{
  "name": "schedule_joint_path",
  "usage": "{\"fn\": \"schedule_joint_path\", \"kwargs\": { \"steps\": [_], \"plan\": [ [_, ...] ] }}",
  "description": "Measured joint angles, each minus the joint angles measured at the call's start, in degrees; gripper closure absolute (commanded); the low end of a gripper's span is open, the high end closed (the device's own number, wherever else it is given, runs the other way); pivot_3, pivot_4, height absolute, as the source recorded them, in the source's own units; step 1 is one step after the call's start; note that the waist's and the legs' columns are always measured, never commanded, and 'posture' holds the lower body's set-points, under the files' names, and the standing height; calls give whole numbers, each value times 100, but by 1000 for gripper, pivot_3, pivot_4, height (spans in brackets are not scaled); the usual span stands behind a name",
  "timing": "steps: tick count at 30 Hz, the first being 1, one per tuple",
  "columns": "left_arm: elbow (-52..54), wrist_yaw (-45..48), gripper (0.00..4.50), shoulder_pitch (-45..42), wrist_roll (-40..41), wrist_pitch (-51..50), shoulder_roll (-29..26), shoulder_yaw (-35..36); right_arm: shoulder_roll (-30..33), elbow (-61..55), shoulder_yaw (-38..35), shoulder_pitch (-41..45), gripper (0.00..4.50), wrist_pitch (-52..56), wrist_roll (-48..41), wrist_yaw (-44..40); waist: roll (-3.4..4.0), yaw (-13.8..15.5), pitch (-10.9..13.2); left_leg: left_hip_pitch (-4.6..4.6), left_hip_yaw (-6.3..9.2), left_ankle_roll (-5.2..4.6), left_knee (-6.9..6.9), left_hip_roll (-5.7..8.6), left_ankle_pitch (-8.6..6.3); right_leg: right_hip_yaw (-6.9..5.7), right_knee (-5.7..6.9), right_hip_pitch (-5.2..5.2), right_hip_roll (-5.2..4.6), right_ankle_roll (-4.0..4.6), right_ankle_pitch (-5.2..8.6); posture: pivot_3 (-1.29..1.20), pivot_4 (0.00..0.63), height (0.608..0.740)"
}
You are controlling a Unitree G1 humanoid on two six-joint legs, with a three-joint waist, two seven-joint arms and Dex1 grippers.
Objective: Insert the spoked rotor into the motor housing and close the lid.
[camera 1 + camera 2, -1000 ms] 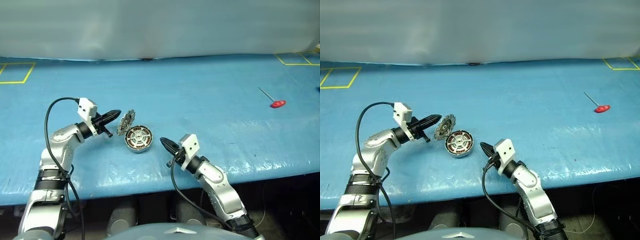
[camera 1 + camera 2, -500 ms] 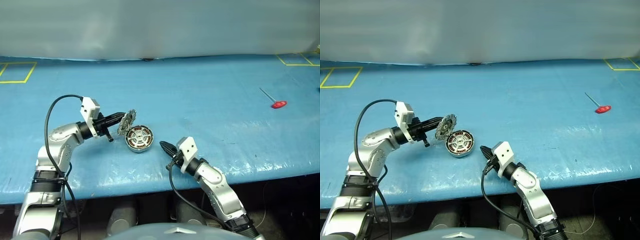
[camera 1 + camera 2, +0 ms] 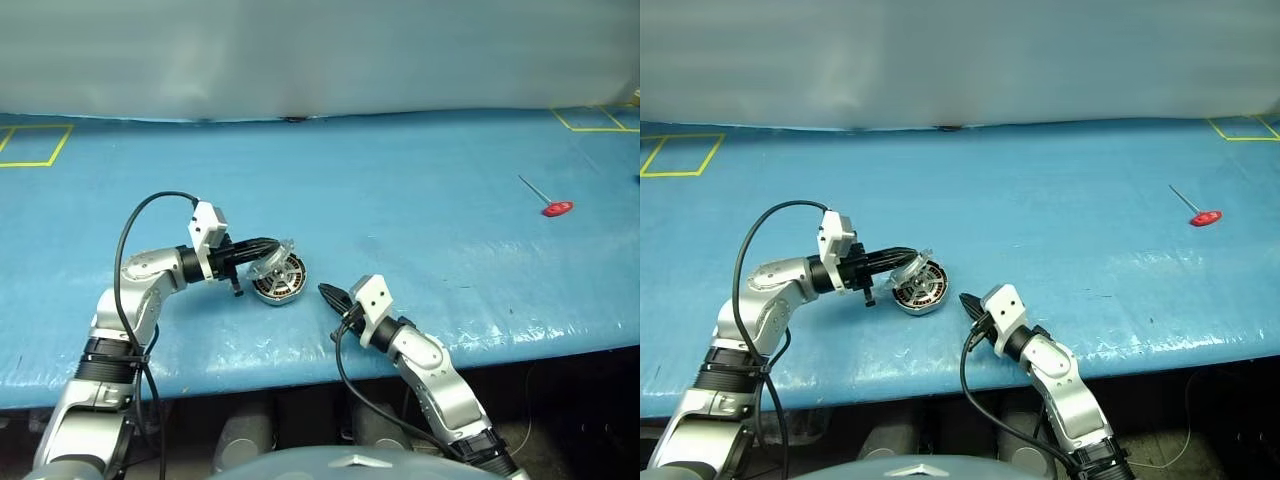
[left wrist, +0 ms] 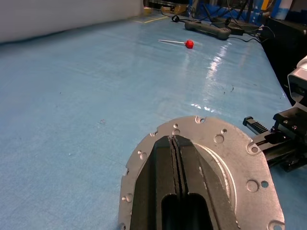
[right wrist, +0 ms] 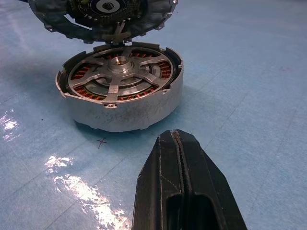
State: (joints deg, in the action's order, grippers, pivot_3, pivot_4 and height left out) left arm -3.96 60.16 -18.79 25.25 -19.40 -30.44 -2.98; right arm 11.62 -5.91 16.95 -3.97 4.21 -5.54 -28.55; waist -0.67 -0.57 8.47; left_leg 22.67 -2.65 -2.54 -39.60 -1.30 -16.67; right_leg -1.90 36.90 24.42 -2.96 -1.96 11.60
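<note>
- The left gripper (image 3: 268,249), its black fingers pinched shut on nothing, pushes with its tips against the outer face of the silvery-grey round metal lid (image 3: 910,266), which stands tilted just above the far-left edge of the housing, left of centre in the head views; the tilt suggests it is being brought over to cap the cup.
- The shallow grey round motor housing (image 5: 120,91) with copper-brown windings sits flat on the sheet directly under the lid; the spoked rotor (image 5: 117,72), a wheel with silvery spokes and hub, looks already seated inside (so only closing seems left).
- The right gripper (image 3: 326,291), jaws pressed together on nothing, rests low and just right of the housing, apart from it, probably waiting to steady it.
- The surface is a glossy blue sheet (image 3: 420,200) over a table, with yellow taped squares at its far corners and a red-handled thin tool (image 3: 546,196) lying well apart at upper right.
- A pale wall (image 3: 320,50) closes the back.
</note>
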Motion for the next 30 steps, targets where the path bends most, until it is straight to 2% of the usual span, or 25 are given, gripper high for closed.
{"fn": "schedule_joint_path", "kwargs": {
  "steps": [15,30],
  "plan": [
    [439,-32,4500,422,-44,-129,117,-241,-14,77,7,-11,4481,7,78,3,0,0,0,-2,-1,-1,-1,0,0,14,1,0,5,2,1,0,150,740],
    [100,-612,4500,555,-459,190,547,-311,12,91,8,32,4481,28,79,-8,1,1,-5,-14,-3,-4,-3,-1,5,23,2,-9,10,5,2,0,150,740]
  ]
}}
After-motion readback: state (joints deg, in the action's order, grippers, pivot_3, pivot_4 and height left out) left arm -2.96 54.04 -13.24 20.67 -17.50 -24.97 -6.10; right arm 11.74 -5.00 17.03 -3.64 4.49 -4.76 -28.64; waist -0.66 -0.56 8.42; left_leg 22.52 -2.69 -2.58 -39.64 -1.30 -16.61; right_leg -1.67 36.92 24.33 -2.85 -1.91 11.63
